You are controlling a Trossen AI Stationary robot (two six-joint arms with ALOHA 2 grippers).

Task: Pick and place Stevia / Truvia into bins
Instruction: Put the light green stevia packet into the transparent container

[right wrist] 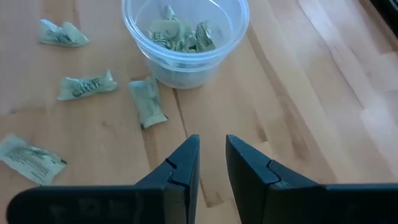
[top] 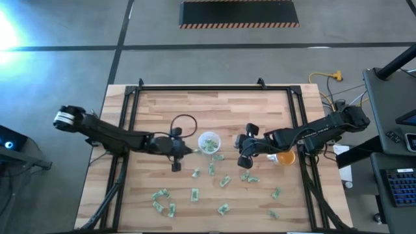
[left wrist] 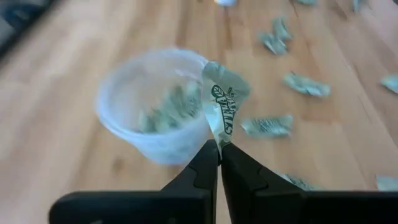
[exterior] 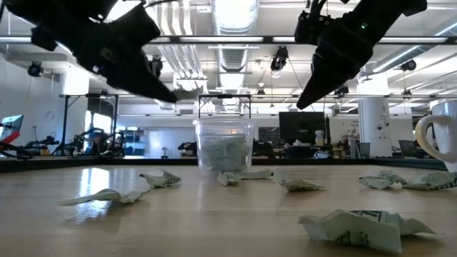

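Holding now: your left gripper (left wrist: 219,148) is pinched tight on one green/white packet (left wrist: 224,102), tips together on its lower end, packet sticking up past the fingers.
L gripper spot: in the high view it sits (top: 184,149) just beside the cup, on the cup's left, above the tabletop.
Cup: translucent white cup (top: 209,142) near table centre, upright, w/ several packets already inside (right wrist: 180,34).
Held packet vs cup: right by the cup's rim in the left wrist view; can't tell if it's over the opening or just outside.
R gripper: your right gripper (right wrist: 212,162) has fingers a little apart, nothing between them, pointing down over bare wood on the cup's right side (top: 244,158).
Loose packets: many scattered on the wood table (top: 162,110) — a few close by the cup (right wrist: 148,102), more toward the near edge (top: 162,200), one crumpled near the low cam (exterior: 360,227).
Other: orange cup (top: 285,158) sits under your right arm; white mug (exterior: 439,135) at the low view's right edge.
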